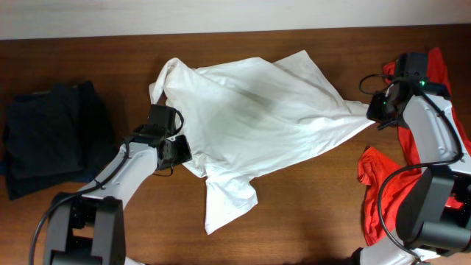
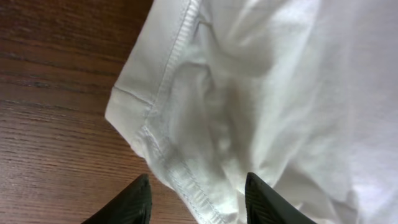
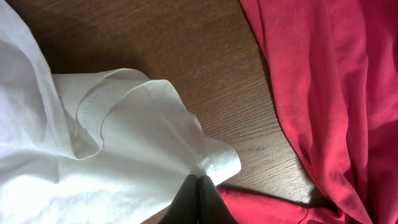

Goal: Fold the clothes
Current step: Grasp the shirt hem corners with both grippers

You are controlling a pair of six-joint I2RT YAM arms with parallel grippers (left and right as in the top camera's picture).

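Observation:
A white T-shirt (image 1: 257, 118) lies crumpled across the middle of the brown table. My left gripper (image 1: 174, 149) is open at the shirt's left lower edge; in the left wrist view its fingers (image 2: 196, 199) straddle a stitched hem (image 2: 168, 155). My right gripper (image 1: 373, 110) is shut on the shirt's right corner, pulling it into a point. In the right wrist view the closed fingers (image 3: 199, 186) pinch the white cloth (image 3: 124, 149) beside its hemmed tip.
A dark folded garment (image 1: 51, 136) lies at the far left. Red clothes (image 1: 386, 184) lie at the right edge, under and around my right arm, and fill the right of the right wrist view (image 3: 329, 93).

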